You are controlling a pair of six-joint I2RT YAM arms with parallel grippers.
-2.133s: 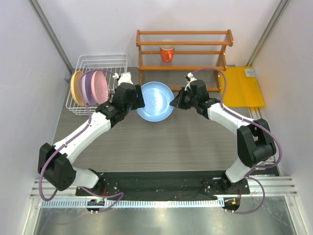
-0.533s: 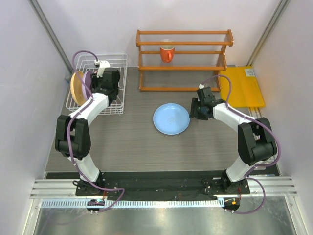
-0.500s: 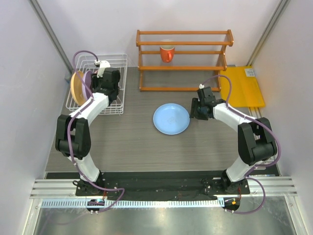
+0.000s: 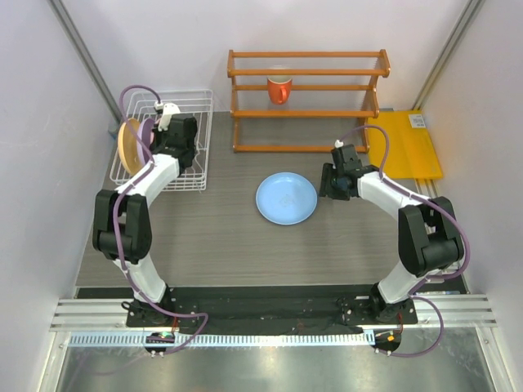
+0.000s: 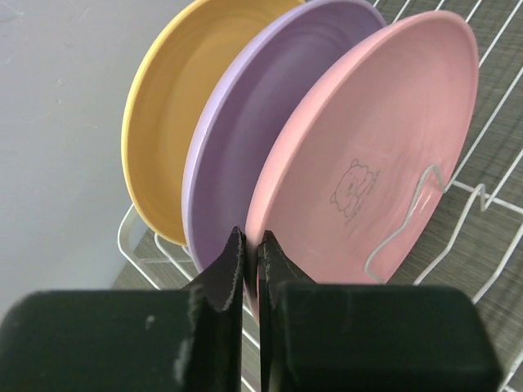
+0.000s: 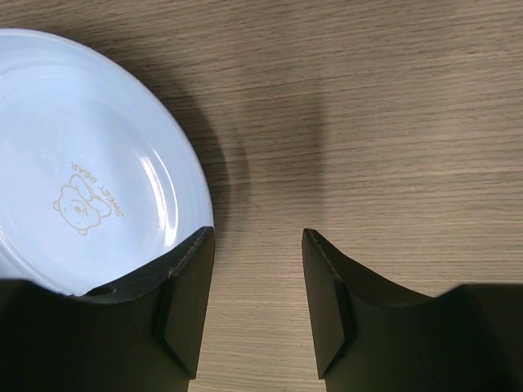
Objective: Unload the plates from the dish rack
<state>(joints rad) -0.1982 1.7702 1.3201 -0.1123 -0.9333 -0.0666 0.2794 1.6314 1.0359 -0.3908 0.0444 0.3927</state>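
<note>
Over at the far left of the desk (image 4: 245, 245), the left pincer (image 5: 252, 253) is reaching into the white wire dish rack (image 4: 192, 102). Its two dark fingers (image 5: 231, 265) are drawn almost together, with only a sliver between them. They are pinched on the lower rim of the pink plate (image 5: 368, 163). That plate stands on edge in the rack, leaning back slightly, with a small bear drawing on its face and a wire divider rising in front of it. Just behind it stands the lilac plate (image 5: 245, 122), and behind that the orange-yellow plate (image 5: 172, 122). All three are upright and close together in the rack.

The light blue plate (image 4: 286, 198) lies flat on the desk near the middle, in front of the orange wooden shelf (image 4: 308, 86) where an orange mug (image 4: 279, 88) sits.

The right pincer (image 6: 257, 302) hangs just beside the blue plate's right edge with its jaws about half open. Only bare wood grain shows between them, and it holds nothing. In the wrist view its left finger overlaps the plate's rim, but I cannot tell whether it touches.
</note>
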